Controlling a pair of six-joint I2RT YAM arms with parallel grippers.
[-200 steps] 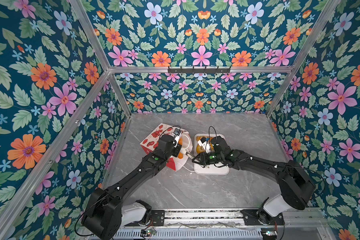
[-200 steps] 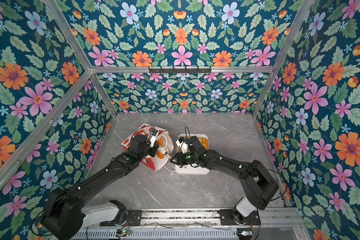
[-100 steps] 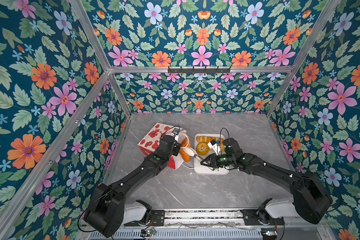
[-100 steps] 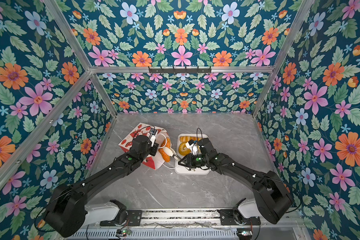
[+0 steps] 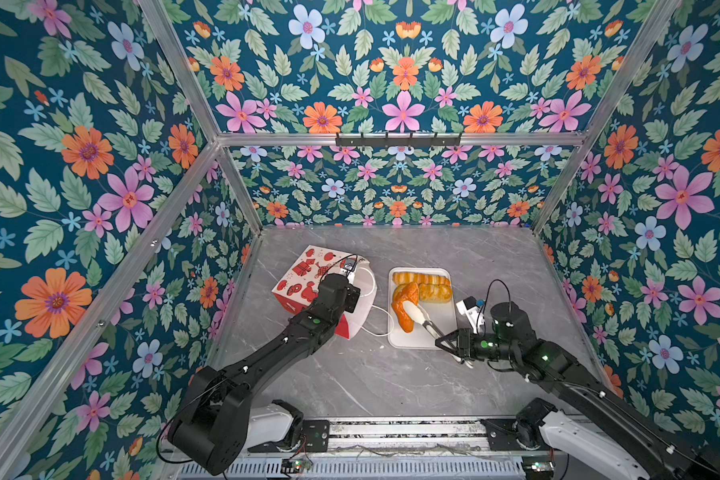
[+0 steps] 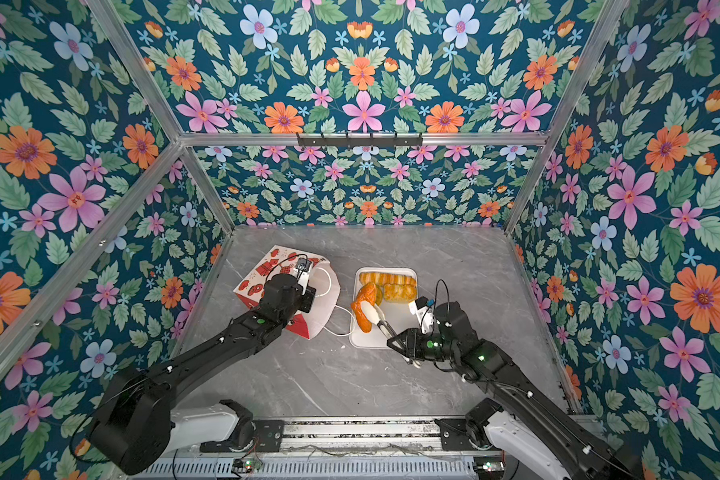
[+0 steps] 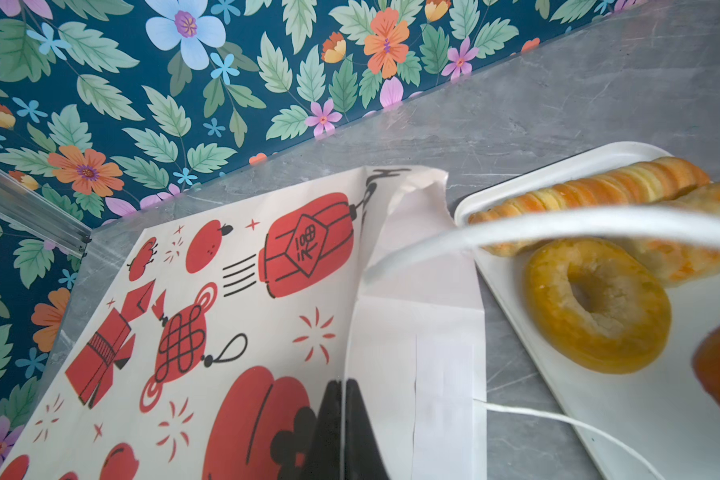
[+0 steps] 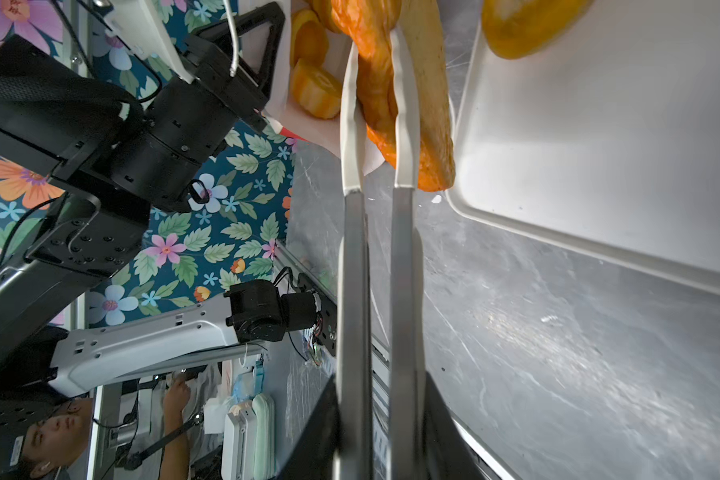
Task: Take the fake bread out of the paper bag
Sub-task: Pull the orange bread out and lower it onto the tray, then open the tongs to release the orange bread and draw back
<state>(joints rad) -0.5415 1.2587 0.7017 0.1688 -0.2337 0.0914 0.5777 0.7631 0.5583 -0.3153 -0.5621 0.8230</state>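
Holding the bag (image 7: 225, 332) by its rim, my left gripper (image 7: 344, 415) is clamped tight on the paper; the bag lies on its side. My right gripper (image 8: 381, 432) is closed on tongs (image 5: 422, 318), whose white tips pinch an orange-brown pastry (image 5: 404, 307) ahead of it, at the tray's (image 5: 412, 341) edge nearest the bag. Beyond the tips, a loaf (image 5: 420, 277) and a ring (image 7: 595, 307) lie on the tray.
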